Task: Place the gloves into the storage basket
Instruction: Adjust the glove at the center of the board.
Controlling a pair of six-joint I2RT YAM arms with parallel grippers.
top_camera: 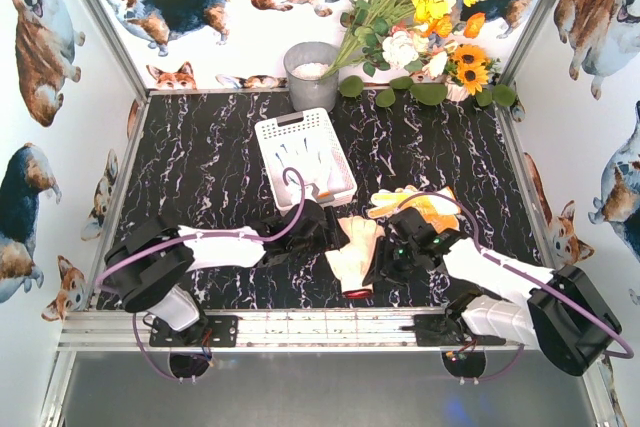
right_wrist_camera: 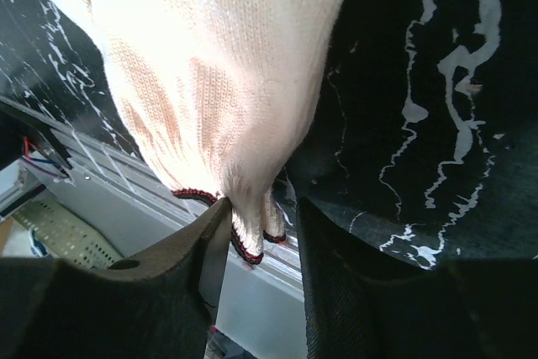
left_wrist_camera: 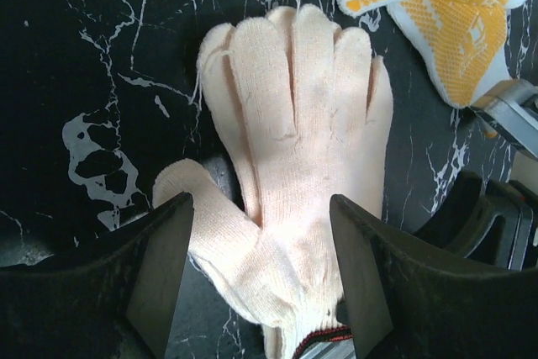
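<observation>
A cream glove (top_camera: 352, 247) with a red-trimmed cuff lies flat on the black marble table between both arms. My left gripper (top_camera: 338, 235) is open. In the left wrist view its jaws straddle the cream glove's (left_wrist_camera: 294, 140) palm and thumb just above the cuff, at the left gripper (left_wrist_camera: 261, 208). My right gripper (top_camera: 378, 265) is at the cuff end. In the right wrist view the cuff (right_wrist_camera: 248, 224) hangs between its jaws, touching the left finger, with a gap to the other, at the right gripper (right_wrist_camera: 264, 208). A yellow-dotted glove (top_camera: 415, 202) lies behind. The white storage basket (top_camera: 280, 132) holds white gloves (top_camera: 300, 159).
A grey round pot (top_camera: 312, 75) and a bunch of flowers (top_camera: 420, 17) stand at the back wall. The metal rail (top_camera: 300, 327) runs along the near edge, right under the cream glove's cuff. The yellow-dotted glove (left_wrist_camera: 454, 14) lies close beyond the cream one's fingertips.
</observation>
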